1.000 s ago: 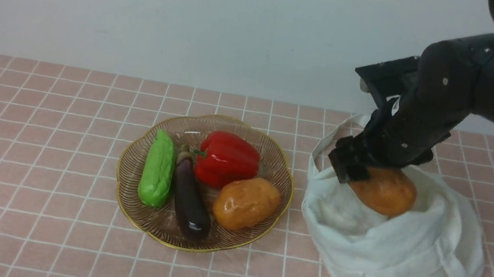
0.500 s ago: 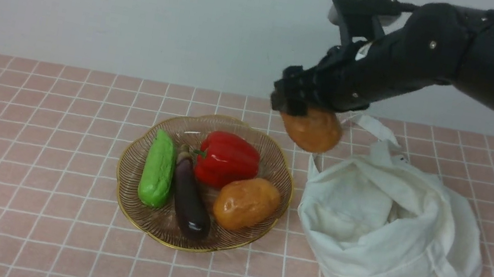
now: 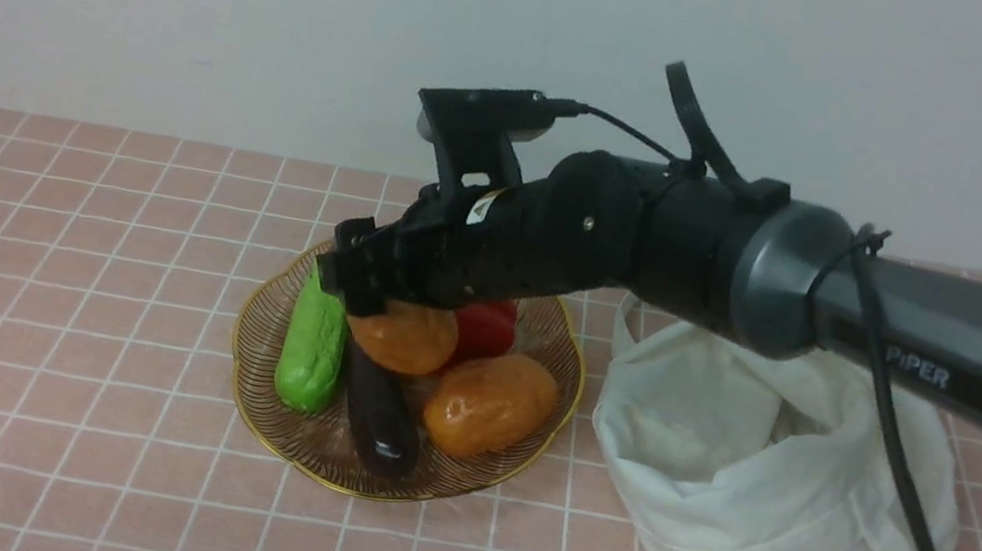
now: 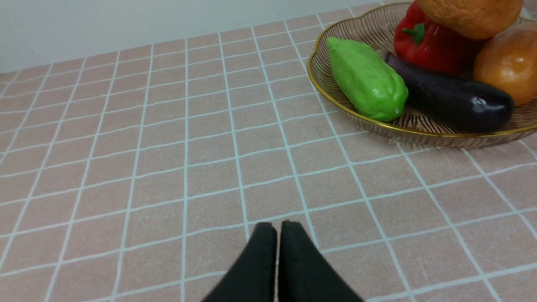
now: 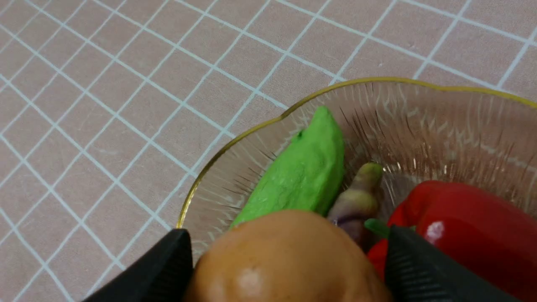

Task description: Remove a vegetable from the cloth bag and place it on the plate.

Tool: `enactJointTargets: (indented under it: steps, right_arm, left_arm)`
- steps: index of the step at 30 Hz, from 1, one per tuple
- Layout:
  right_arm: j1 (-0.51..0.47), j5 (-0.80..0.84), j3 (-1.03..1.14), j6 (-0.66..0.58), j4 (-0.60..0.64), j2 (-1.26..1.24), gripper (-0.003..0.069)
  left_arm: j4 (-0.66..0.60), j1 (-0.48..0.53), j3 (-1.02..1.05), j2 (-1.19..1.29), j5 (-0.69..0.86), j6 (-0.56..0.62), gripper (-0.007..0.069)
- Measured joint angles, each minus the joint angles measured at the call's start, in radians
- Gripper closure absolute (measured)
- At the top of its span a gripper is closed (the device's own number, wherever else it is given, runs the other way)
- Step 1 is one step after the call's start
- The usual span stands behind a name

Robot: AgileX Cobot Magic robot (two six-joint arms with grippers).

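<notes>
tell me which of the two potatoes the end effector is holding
The matte tan-brown potato, gripped by the right end effector over the plate. The glossier orange potato lies free in the plate.

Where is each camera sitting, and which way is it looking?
Front view: sits between the arms, faces forward over the table to the wall; shows the right arm, its right gripper clamping the potato above the plate, cloth bag beside.
Left wrist view: rides the left arm, looks past the shut left gripper across the tiles toward the plate.
Right wrist view: rides the right arm, looks down between its fingers at the potato and plate.
Shared: all three show the potato, plate and green vegetable.
</notes>
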Motion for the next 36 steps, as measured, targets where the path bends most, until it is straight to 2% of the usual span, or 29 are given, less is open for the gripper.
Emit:
enactJointTargets:
  steps: [4,7,9,15,18,24,27,28,29,30,32,36]
  right_arm:
    - [-0.012,0.012,0.000,0.001,-0.011,-0.011,0.0079]
    - [-0.032,0.031,0.000,0.003,-0.016,-0.048,0.0005]
    - [-0.042,0.044,0.000,0.003,-0.020,-0.083,-0.0018]
    - [-0.063,0.091,0.000,0.002,-0.044,-0.206,-0.0028]
    - [-0.071,0.167,0.000,-0.002,-0.085,-0.312,-0.0008]
    - [-0.079,0.384,0.000,-0.001,-0.207,-0.531,0.0132]
    - [-0.080,0.599,0.000,0.014,-0.285,-0.655,0.0270]
    - [-0.080,0.682,0.000,0.026,-0.315,-0.700,0.0336]
    - [-0.080,0.695,0.000,0.031,-0.318,-0.705,0.0347]
    - [-0.080,0.766,0.000,0.049,-0.341,-0.739,0.0405]
    - [-0.080,0.799,0.009,0.087,-0.353,-0.777,0.0511]
    - [-0.080,0.797,0.126,0.109,-0.336,-0.854,0.0644]
  left_arm:
    - [0.000,0.000,0.000,0.000,0.000,0.000,0.0629]
    - [0.000,0.000,0.000,0.000,0.000,0.000,0.0629]
    - [0.000,0.000,0.000,0.000,0.000,0.000,0.0629]
    - [0.000,0.000,0.000,0.000,0.000,0.000,0.0629]
    - [0.000,0.000,0.000,0.000,0.000,0.000,0.0629]
    - [0.000,0.000,0.000,0.000,0.000,0.000,0.0629]
    - [0.000,0.000,0.000,0.000,0.000,0.000,0.0629]
    - [0.000,0.000,0.000,0.000,0.000,0.000,0.0629]
    - [0.000,0.000,0.000,0.000,0.000,0.000,0.0629]
    - [0.000,0.000,0.000,0.000,0.000,0.000,0.0629]
    - [0.000,0.000,0.000,0.000,0.000,0.000,0.0629]
    - [0.000,0.000,0.000,0.000,0.000,0.000,0.0629]
